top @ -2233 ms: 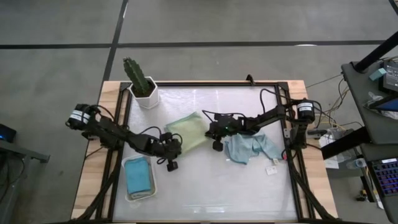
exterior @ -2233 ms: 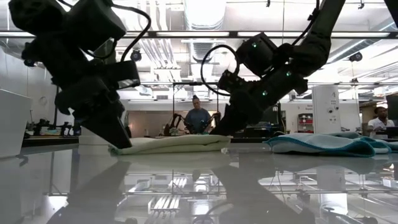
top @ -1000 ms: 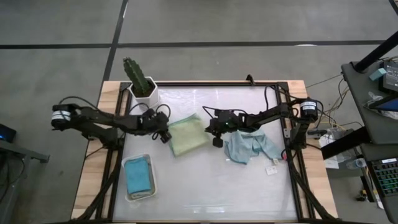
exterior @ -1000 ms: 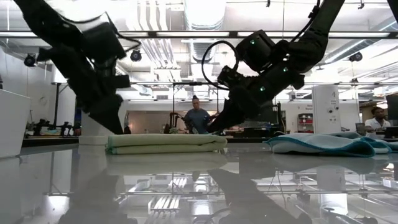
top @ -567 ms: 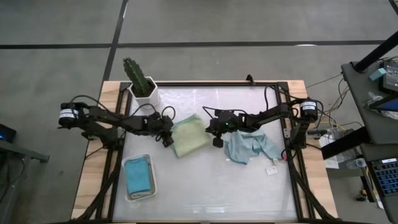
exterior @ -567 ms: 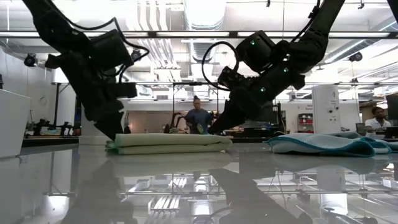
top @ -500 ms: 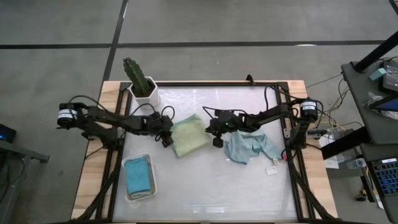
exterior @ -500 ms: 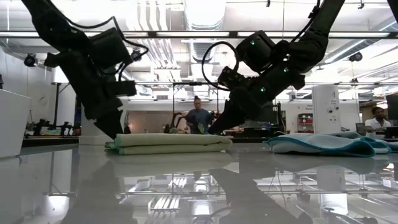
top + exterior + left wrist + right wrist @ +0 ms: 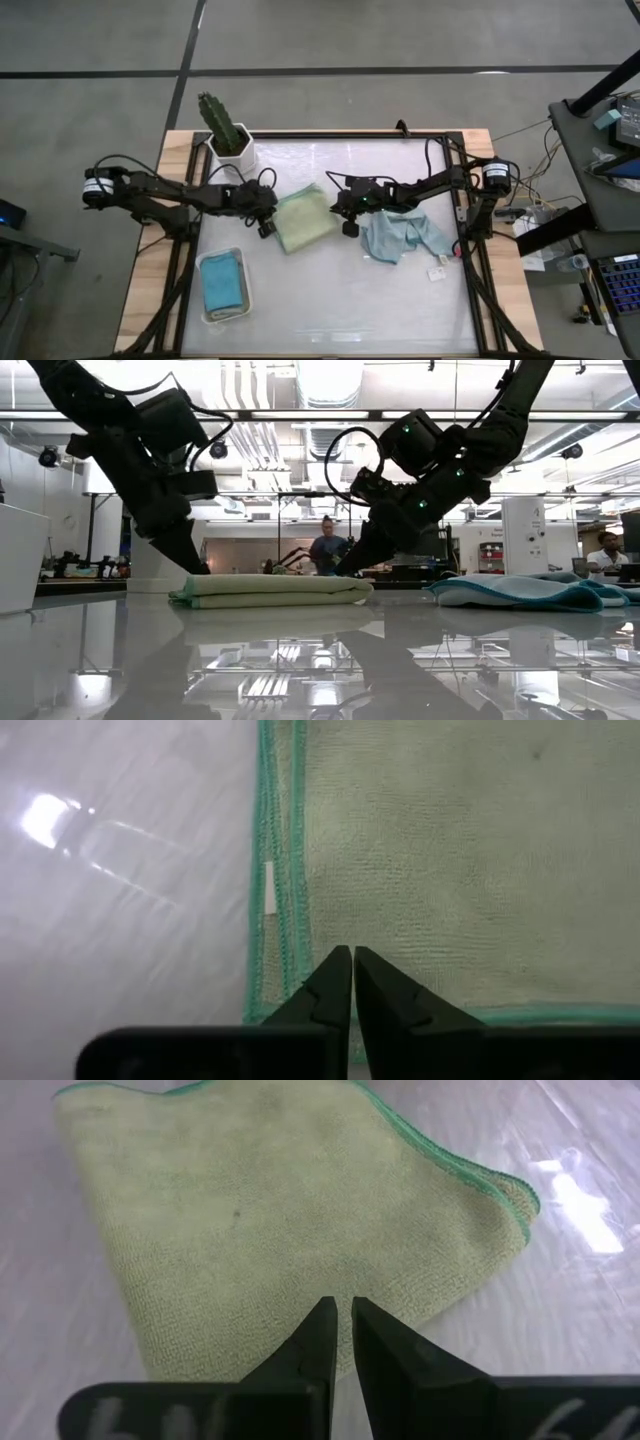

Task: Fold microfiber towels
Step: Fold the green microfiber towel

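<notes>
You have three towels in sight: one sage green towel (image 9: 304, 218) folded near the table's middle, one pale blue towel (image 9: 402, 237) crumpled to its right, and one teal towel (image 9: 223, 282) folded in the single white tray (image 9: 205, 306) at the front left. The green one lies flat, its long axis running diagonally across the table. Your left gripper (image 9: 265, 224) sits closed and empty at its left edge; your right gripper (image 9: 345, 218) is closed too, holding nothing, at its right edge.
</notes>
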You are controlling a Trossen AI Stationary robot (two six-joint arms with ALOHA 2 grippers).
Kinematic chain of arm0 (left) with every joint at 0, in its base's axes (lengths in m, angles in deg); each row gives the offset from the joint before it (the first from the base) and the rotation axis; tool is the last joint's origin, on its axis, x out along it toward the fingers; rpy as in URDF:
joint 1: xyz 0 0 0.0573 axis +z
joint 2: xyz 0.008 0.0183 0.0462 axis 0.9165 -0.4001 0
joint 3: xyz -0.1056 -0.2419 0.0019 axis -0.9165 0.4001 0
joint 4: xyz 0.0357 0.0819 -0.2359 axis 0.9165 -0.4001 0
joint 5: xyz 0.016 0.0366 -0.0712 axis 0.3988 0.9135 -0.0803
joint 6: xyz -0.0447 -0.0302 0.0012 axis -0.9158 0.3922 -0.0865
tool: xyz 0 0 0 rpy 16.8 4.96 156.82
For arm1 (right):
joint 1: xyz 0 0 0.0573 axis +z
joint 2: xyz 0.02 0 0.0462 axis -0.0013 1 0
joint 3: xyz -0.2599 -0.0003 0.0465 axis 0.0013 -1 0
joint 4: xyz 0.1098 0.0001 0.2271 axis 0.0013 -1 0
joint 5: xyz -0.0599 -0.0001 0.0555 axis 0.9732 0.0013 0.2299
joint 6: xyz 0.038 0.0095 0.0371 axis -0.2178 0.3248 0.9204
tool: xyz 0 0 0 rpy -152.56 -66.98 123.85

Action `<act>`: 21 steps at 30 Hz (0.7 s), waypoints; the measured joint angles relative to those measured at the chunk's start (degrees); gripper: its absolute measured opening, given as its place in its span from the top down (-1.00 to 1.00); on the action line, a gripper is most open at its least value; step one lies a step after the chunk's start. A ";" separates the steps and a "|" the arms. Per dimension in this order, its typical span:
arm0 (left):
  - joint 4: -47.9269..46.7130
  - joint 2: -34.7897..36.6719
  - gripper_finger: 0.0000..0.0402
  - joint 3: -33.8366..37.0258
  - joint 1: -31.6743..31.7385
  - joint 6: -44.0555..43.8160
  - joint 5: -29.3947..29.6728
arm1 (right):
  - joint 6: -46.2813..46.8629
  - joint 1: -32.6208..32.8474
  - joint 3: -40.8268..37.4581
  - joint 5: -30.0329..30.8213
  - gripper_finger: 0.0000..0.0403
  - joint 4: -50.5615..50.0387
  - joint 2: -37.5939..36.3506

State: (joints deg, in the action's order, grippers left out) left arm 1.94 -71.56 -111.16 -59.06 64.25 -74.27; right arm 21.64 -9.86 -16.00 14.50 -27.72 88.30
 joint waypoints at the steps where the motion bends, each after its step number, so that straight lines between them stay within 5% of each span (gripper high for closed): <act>1: 0.00 0.02 0.98 0.00 0.04 -1.56 0.00 | 0.13 0.00 0.00 0.00 0.87 -0.02 0.00; 14: -2.81 -0.24 0.41 0.96 0.24 2.16 0.22 | 0.53 0.02 0.00 -0.06 0.87 -0.39 0.00; 21: -2.82 -0.27 0.34 0.96 0.26 1.95 2.28 | 0.44 0.02 0.00 -0.13 0.87 -0.42 0.00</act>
State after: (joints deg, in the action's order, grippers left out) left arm -0.88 -71.83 -110.19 -58.80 66.20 -72.00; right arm 22.09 -9.84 -16.01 14.37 -28.14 88.30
